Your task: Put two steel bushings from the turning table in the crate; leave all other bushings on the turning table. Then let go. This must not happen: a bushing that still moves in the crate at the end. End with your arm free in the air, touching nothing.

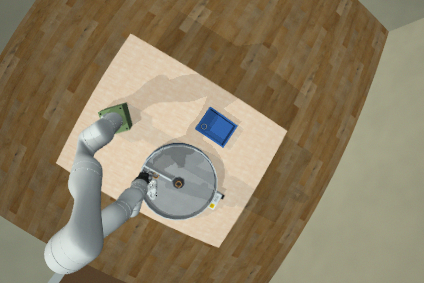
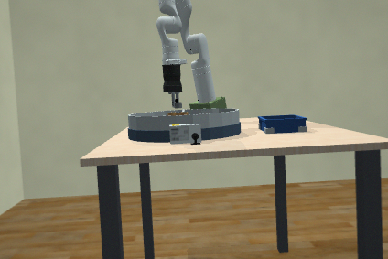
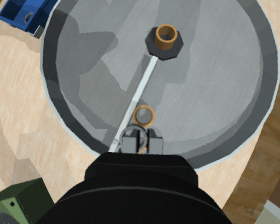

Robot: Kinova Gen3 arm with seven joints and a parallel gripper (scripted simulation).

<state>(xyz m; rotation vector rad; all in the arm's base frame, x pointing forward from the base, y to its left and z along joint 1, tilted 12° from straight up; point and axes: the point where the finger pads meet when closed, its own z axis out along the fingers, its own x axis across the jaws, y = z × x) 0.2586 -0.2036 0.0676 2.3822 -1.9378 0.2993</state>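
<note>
The grey turning table [image 1: 182, 180] stands at the table's front; it also shows in the side view [image 2: 183, 124] and the wrist view [image 3: 164, 63]. My gripper [image 3: 143, 136] hangs over the turning table's rim area, a little above it [image 2: 176, 103]. It is shut on a small ring-shaped bushing [image 3: 144, 116], plain grey; I cannot tell its metal for sure. An orange bushing [image 3: 167, 34] sits on the dark hub at the table's centre. The blue crate [image 1: 216, 126] holds one small ring [image 1: 203, 126].
A thin white bar [image 3: 140, 92] runs from the hub to the turning table's rim under my gripper. A green block [image 1: 116, 115] marks my arm's base. A control box [image 2: 185, 134] sits on the turning table's front. The crate [image 2: 282, 123] stands apart to the right.
</note>
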